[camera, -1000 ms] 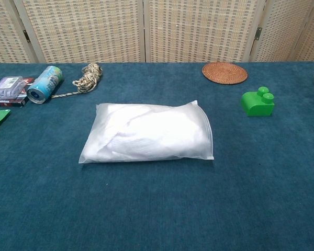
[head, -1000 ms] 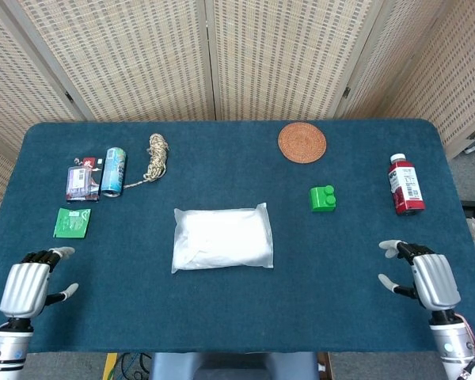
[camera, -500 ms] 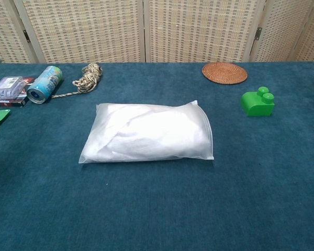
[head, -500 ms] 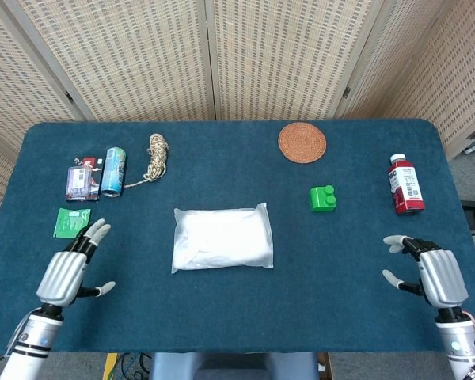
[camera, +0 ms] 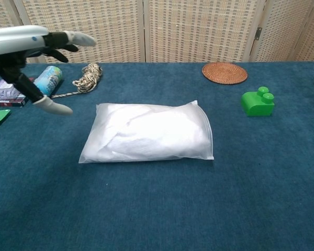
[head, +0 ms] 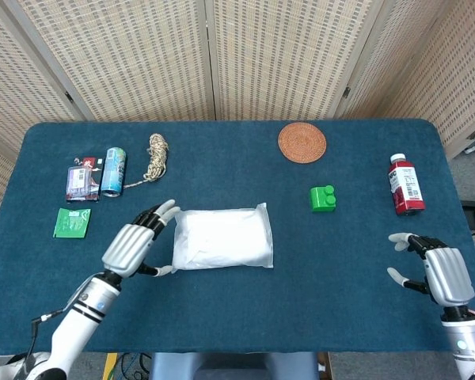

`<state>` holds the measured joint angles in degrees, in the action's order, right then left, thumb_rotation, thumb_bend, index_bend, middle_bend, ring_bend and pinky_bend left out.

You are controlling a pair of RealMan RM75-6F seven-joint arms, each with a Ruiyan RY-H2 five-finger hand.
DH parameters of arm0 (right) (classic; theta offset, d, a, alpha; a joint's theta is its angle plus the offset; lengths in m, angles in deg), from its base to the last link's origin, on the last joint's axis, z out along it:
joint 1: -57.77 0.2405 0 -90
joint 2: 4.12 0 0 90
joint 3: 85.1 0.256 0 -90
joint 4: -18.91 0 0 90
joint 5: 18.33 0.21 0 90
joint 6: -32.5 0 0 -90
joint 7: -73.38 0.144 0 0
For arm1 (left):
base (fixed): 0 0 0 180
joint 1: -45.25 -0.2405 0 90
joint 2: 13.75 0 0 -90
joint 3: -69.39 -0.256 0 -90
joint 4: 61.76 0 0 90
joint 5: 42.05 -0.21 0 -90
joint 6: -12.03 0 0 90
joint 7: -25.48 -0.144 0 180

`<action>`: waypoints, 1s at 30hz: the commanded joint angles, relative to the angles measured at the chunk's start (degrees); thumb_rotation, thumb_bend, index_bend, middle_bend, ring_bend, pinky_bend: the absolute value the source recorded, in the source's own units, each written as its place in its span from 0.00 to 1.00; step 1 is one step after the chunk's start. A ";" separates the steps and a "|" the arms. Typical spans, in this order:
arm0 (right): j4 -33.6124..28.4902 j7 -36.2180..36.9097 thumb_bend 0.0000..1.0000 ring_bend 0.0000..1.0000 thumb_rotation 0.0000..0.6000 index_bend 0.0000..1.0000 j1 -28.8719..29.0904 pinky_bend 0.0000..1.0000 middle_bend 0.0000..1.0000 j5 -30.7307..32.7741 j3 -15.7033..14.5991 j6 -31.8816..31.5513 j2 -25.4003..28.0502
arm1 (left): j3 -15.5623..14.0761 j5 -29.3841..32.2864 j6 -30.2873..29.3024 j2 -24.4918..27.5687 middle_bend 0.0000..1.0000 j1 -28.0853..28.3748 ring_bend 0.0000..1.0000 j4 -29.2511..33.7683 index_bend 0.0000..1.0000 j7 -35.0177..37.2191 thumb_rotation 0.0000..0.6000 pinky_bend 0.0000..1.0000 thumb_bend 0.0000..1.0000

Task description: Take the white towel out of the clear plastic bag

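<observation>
Left robot hand [head: 134, 245] reaching for the bag [head: 222, 237]

Fingers spread, empty, it hovers beside the bag's left edge, likely to pin it; the towel [camera: 146, 130] lies sealed inside, mid-tabletop [head: 222, 317]. Right robot hand [head: 439, 273] waits apart, also spread.

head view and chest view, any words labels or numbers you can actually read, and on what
None can be read as text.
red bottle: white label with print, too small to read.
can: printed wrap, blurred.
card box: markings, too small.
green packet: faint print, unreadable.
clear plastic bag, green block, woven coaster: no text visible.
</observation>
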<state>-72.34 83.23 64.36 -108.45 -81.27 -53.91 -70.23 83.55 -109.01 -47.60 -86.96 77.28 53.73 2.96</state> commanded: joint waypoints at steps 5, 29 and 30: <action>0.85 0.90 0.11 0.47 1.00 0.38 0.14 0.51 0.49 0.03 -0.08 0.28 -0.43 | 1.69 11.03 4.41 -5.84 0.00 9.13 0.00 -2.10 0.00 -8.28 1.00 0.05 0.00; 1.04 0.43 0.11 0.47 1.00 0.38 1.26 0.51 0.49 -0.53 -0.77 2.15 -1.73 | 0.19 33.79 6.64 -15.23 0.00 25.20 0.00 -14.12 0.00 -15.54 1.00 0.02 0.00; 1.01 0.40 0.11 0.47 1.00 0.38 1.33 0.51 0.49 -0.64 -0.82 2.21 -1.80 | 0.11 34.77 6.89 -15.51 0.00 25.85 0.00 -14.64 0.00 -15.81 1.00 0.02 0.00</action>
<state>-71.31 83.64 65.67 -109.06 -82.07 -51.72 -72.01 83.77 -75.63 -41.25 -101.82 102.02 40.01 -12.53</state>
